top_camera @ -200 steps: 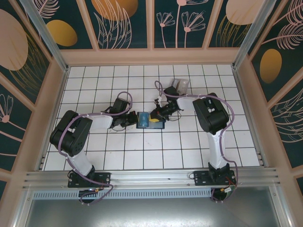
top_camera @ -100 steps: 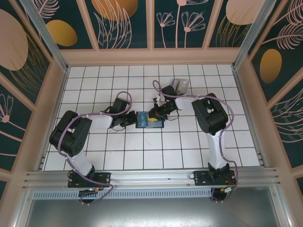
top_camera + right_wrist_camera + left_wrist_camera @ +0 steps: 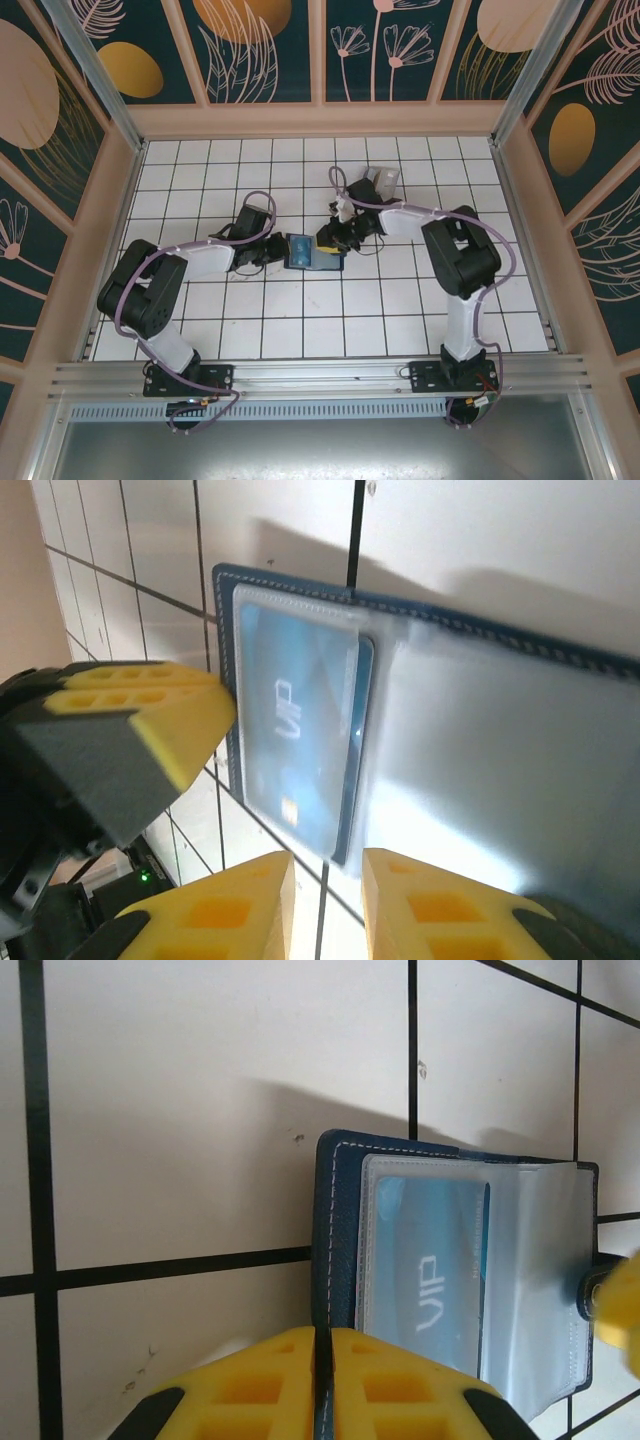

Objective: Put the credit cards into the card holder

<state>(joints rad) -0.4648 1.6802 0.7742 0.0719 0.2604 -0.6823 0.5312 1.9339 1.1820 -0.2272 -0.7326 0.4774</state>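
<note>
One dark navy folding wallet [image 3: 303,251], lying open. One blue plastic card marked VIP [image 3: 425,1260] under its clear sleeve. One clear plastic tray [image 3: 384,180] at one o'clock from wallet. Two yellow-padded grippers: left gripper [image 3: 320,1380] at nine o'clock, right gripper [image 3: 325,905] at three.

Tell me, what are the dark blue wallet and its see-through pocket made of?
The dark blue folding wallet looks like leather or faux leather: grainy, with white stitching. Its see-through pocket seems soft glossy plastic, showing glare and the blue VIP card through it.

Black-white arms [image 3: 200,262] (purple cables [image 3: 262,197]), yellow fingers [image 3: 250,1385]
</note>
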